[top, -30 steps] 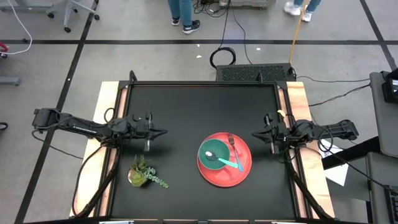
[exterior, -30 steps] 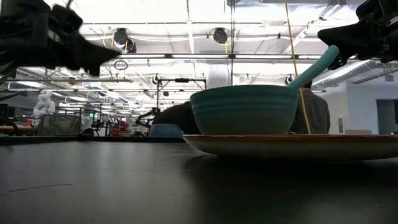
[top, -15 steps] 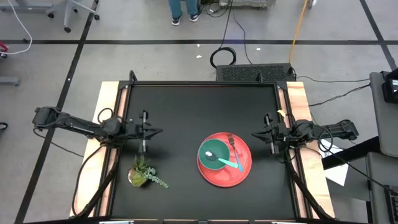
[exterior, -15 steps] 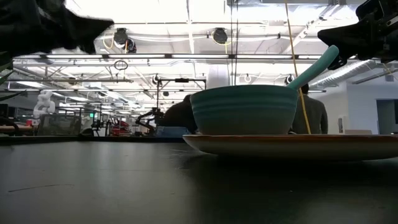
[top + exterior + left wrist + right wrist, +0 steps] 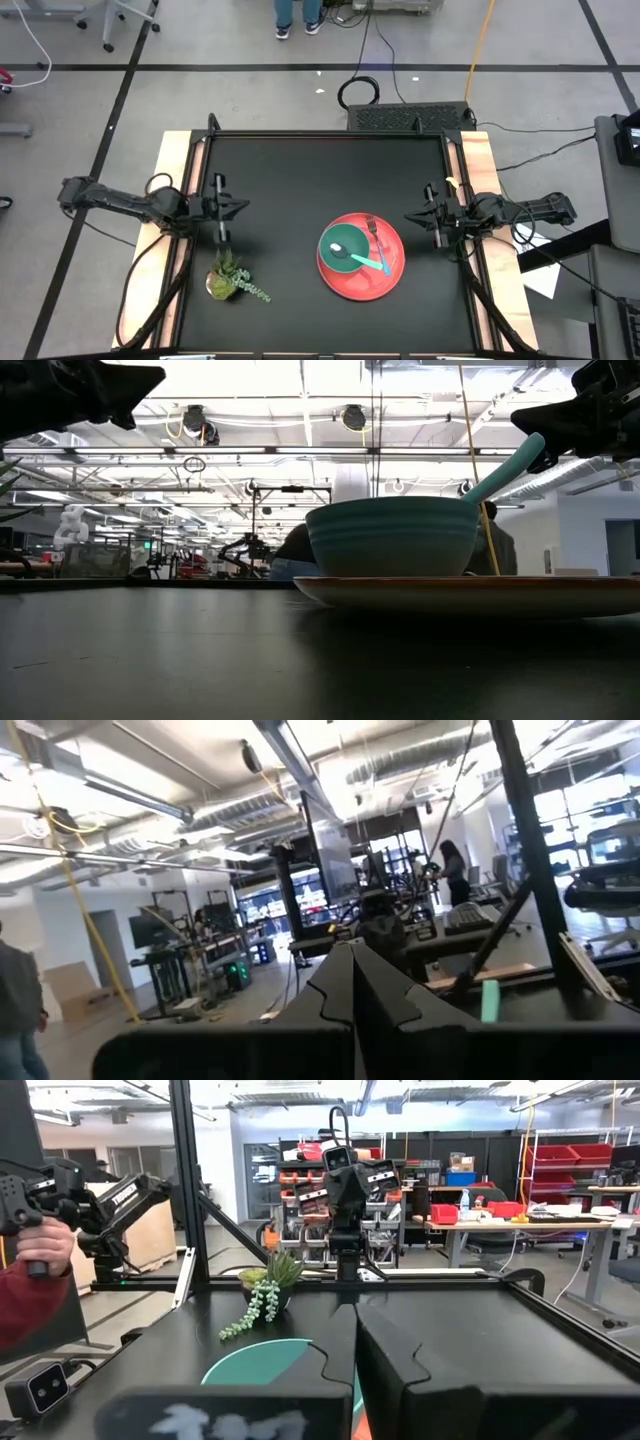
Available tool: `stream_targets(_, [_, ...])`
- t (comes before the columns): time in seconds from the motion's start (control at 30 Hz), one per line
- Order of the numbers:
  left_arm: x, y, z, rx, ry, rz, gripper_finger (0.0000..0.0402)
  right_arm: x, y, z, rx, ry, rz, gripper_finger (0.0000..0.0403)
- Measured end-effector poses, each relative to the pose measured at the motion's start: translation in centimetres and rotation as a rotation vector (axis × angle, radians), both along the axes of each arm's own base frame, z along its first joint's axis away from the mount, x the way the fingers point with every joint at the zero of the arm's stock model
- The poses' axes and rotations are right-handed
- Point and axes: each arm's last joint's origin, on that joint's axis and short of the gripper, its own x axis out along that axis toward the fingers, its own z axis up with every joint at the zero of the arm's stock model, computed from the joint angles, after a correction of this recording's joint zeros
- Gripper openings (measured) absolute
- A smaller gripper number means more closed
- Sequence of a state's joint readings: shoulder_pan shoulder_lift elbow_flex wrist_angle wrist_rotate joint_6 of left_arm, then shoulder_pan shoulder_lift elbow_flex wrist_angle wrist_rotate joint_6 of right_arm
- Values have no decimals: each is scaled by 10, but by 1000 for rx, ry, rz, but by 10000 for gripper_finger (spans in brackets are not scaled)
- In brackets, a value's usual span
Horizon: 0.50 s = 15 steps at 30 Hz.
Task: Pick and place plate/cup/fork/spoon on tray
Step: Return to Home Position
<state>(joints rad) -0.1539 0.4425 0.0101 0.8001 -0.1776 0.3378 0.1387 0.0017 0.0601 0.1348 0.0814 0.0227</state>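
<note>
- Low view: only the teal handle of the spoon [image 5: 505, 468] poking up past the rim of the cup [image 5: 392, 535], with the head hidden inside.
- From above: spoon head down in the cup, handle slanting out to the near right over the tray [image 5: 345, 288].
- Fork [image 5: 374, 233] flat on the tray just right of the cup, tines toward the far side; blocked in the low view by the cup and the raised rim.
- Cup standing on the left part of the tray; tray resting on the table [image 5: 300, 170], right of centre.
- Left tool [image 5: 243, 206] over the left side of the table, pointing right, fingers pressed together on nothing; cut off at the upper left of the low view.
- Right tool [image 5: 410, 216] at the right side, raised, pointing left toward the tray and apart from it, fingers closed and empty; partly cut off in the low view.
- Right wrist view: most of the cup masked by that arm's own fingers, just an arc of green showing.
- Small potted plant [image 5: 232, 278] at the near left, well apart from the tray.
- Beyond the table: a hand [image 5: 45, 1245] in a red sleeve gripping something dark, cropped at the edge; legs [image 5: 285, 15] on the far floor, cropped above.
</note>
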Motion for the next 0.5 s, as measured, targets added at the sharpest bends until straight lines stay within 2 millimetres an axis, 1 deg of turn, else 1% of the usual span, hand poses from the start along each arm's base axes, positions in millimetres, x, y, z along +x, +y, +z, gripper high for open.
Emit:
stream_targets(0.07, [0, 0, -1, 0, 14, 10, 0, 0, 0, 0, 0, 0, 0, 0])
stream_targets(0.2, [1, 2, -8, -3, 95, 60, 0, 0, 0, 0, -1, 0, 4, 0])
stream_targets(0.37, [3, 1, -22, 1, 238, 19, 0, 0, 0, -2, -12, 22, 4, 0])
stream_targets(0.5, [4, 1, -34, -22, 358, 27, 0, 0, 0, -4, -21, 40, 3, 0])
